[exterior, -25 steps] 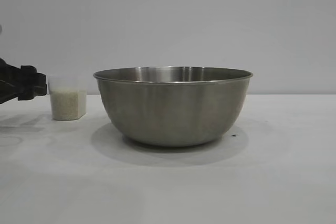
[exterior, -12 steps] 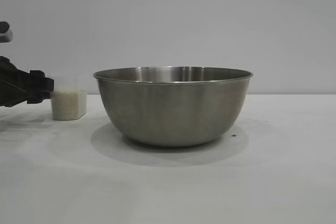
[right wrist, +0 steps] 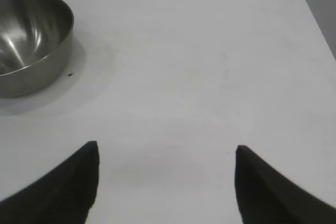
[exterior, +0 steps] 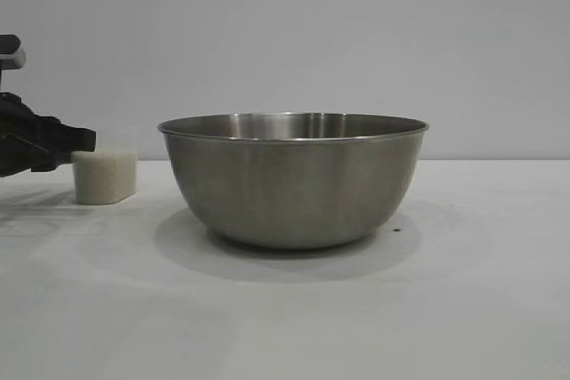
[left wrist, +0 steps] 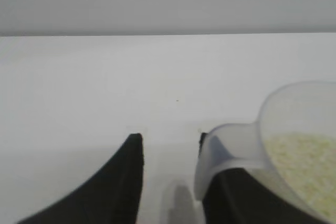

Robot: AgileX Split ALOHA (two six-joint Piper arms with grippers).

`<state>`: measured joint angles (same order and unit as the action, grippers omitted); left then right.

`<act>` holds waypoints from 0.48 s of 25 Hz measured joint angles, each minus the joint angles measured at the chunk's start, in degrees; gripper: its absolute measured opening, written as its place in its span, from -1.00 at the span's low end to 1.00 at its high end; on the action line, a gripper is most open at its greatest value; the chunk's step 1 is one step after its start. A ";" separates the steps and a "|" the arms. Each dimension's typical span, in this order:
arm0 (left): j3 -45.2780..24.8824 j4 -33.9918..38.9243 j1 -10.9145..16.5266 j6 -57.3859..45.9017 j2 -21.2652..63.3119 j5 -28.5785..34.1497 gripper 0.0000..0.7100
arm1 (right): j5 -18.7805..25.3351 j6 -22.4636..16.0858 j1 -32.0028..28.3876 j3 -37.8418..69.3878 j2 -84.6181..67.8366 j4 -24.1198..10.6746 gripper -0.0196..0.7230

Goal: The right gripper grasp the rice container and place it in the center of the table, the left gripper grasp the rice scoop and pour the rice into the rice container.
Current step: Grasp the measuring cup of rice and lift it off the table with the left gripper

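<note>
If the jaws are closed from this position, the handle (left wrist: 226,150) of the rice scoop (left wrist: 286,114) may be caught only at its edge. In the left wrist view it is seen lying against the inner side of one finger rather than centred in the gap. A grip that shallow could let the scoop twist or slip once it is lifted, and the rice (left wrist: 307,166) could be spilled onto the table (exterior: 445,309) short of the bowl. A sideways nudge could also tip the light plastic cup, which is filled well up. On the carry, the thin rim of the rice container (exterior: 294,184) could be clipped if the scoop is not raised enough, since the bowl stands far taller than the cup.

The left gripper (left wrist: 169,140) is held low and nearly level at the left edge of the exterior view, its tips at the scoop's rim. Its fingers are seen apart, with nothing clamped. The scoop is set on the table just left of the bowl (apart from it, not touching).

The right gripper (right wrist: 166,145) is parked over bare table, fingers spread wide and empty, well away from the container, which is placed about mid-table.
</note>
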<state>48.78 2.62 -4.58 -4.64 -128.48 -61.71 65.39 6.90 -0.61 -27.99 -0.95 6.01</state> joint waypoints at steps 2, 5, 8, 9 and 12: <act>0.00 0.00 0.00 0.00 0.00 0.00 -1.00 | 0.00 0.00 0.00 0.00 0.00 0.00 0.33; 0.00 0.00 0.00 -1.52 0.00 0.00 -1.00 | 0.00 0.00 0.00 0.00 0.00 0.00 0.33; 0.00 0.00 0.00 -2.34 0.00 0.00 -1.00 | 0.00 0.00 0.00 0.00 0.00 0.00 0.33; 0.00 0.00 0.00 -2.50 0.00 0.00 -1.00 | 0.00 0.00 0.00 0.00 0.00 0.00 0.33; 0.00 0.00 0.00 -2.79 0.13 0.26 -1.00 | 0.00 0.00 0.00 0.00 0.00 0.00 0.33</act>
<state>48.78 2.62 -4.58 -7.43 -128.35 -61.45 65.39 6.90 -0.61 -27.99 -0.95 6.01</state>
